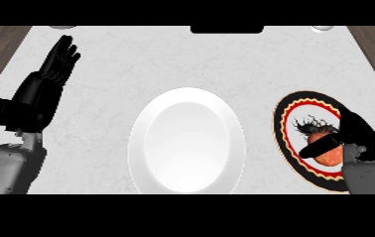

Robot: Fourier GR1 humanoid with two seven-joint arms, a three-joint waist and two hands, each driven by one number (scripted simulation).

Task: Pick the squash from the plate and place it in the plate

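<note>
An orange-red squash (327,153) lies on a dark plate (290,112) with a red and yellow rim at the right. My right hand (350,132) is over that plate, its thumb and fingers open above the squash and hiding much of it. A plain white plate (186,139) sits in the middle of the counter with nothing on it. My left hand (51,77) rests at the left edge, fingers straight and pointing up.
The counter top is white marble. A dark block (226,29) sits at its far edge, and a small pale round object (320,29) shows at the far right corner.
</note>
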